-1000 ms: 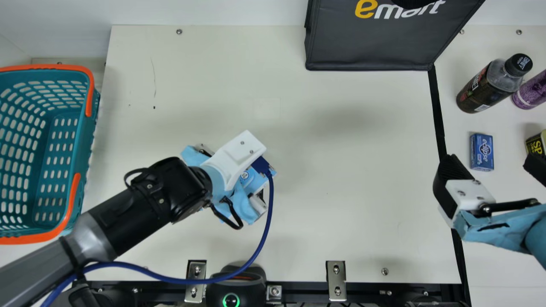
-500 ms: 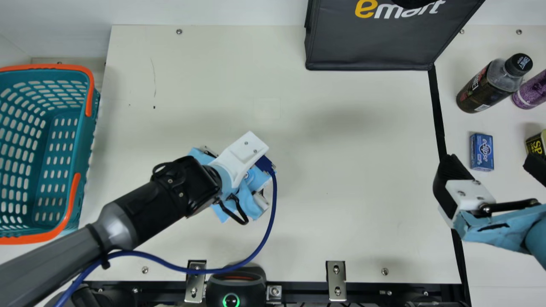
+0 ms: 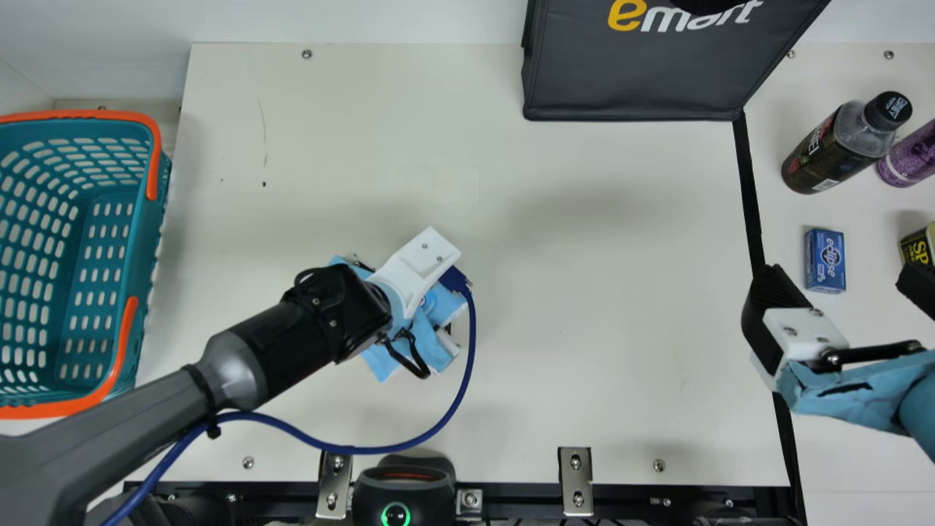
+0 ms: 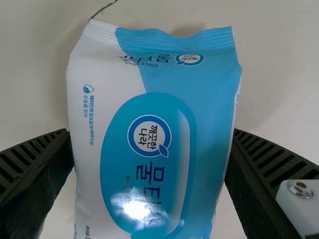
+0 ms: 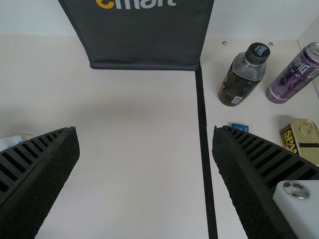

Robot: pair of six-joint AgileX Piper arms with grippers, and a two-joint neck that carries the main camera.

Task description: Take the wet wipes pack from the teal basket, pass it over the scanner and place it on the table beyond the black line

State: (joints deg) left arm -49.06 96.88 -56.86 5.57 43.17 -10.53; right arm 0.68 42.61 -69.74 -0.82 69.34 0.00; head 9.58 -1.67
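Note:
The left gripper (image 3: 416, 292) is over the table's middle-left in the main view, largely hiding the blue and white wet wipes pack (image 3: 440, 302) below it. In the left wrist view the pack (image 4: 149, 134) lies lengthwise between the ribbed fingers of the left gripper (image 4: 152, 134), which are open above it. Whether the pack touches the table cannot be told. The right gripper (image 3: 840, 281) stands open beside the black line (image 3: 749, 190); in the right wrist view the right gripper (image 5: 145, 132) has nothing between its fingers. The teal basket (image 3: 150, 241) is at far left, the scanner (image 3: 405, 482) at the near edge.
A black bag (image 3: 635, 73) stands at the back. Beyond the line are a dark bottle (image 3: 840, 146), a purple can (image 3: 909, 157), a small blue box (image 3: 825, 260) and a yellow and black tin (image 3: 917, 247). A blue cable (image 3: 460, 394) loops from the left gripper.
The left arm's forearm has swung to the right and its gripper has shifted slightly right, with the pack still under it. The right arm has kept its place.

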